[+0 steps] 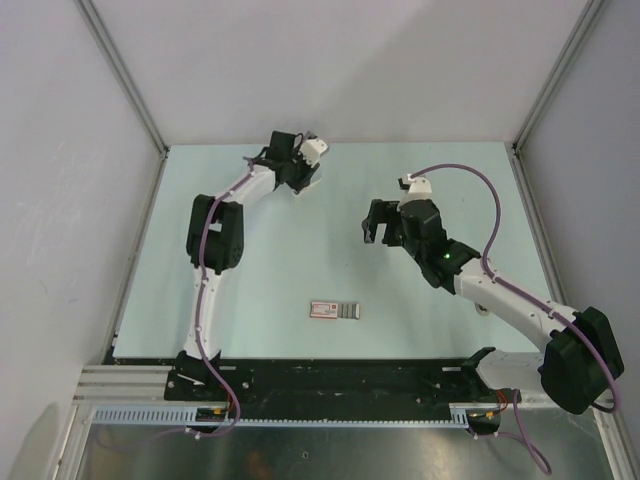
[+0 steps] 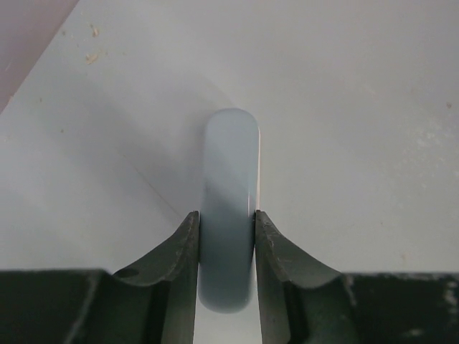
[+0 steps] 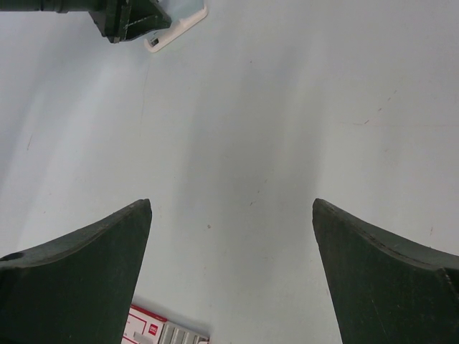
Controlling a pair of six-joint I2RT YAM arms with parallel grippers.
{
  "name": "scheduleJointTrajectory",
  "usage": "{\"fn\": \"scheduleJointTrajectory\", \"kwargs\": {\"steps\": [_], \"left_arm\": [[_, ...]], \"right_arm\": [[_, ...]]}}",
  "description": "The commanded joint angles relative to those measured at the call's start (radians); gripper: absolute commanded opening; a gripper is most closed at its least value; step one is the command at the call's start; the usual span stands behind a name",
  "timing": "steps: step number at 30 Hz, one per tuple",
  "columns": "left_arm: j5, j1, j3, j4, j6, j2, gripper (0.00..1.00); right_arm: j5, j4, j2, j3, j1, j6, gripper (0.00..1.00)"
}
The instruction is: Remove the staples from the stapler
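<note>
The left arm [image 1: 215,235] reaches to the far side of the pale green worktop [image 1: 450,180], left of centre; the left jaws are closed on the stapler [image 2: 229,172], one finger [image 2: 188,251] pressed against each long side of its pale blue body; its rounded end juts past the tips; the right arm [image 1: 500,295] hangs over the right of centre; the right jaws stand wide apart, gripping nothing; a flat red-and-white box [image 1: 335,310] with a grey end lies near the near edge, well apart from both.

light: bright, diffuse | shadows: soft, faint on table [image 1: 300,262] | focus: stapler [image 2: 229,179] blurred in left wrist view
</note>
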Motion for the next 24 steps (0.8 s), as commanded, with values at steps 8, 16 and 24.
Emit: {"fn": "scheduleJointTrajectory", "kwargs": {"steps": [8,16,24], "left_arm": [[-0.102,0.042,-0.410,-0.086,-0.049,-0.342,0.00],[-0.079,0.050,-0.810,-0.092,-0.226,-0.669,0.00],[-0.209,0.050,-1.065,-0.074,-0.420,-0.871,0.00]], "right_arm": [[-0.017,0.064,0.013,-0.020,-0.001,0.024,0.98],[-0.039,0.091,0.035,-0.058,0.014,0.036,0.98],[-0.009,0.107,0.106,-0.067,0.093,0.036,0.98]]}}
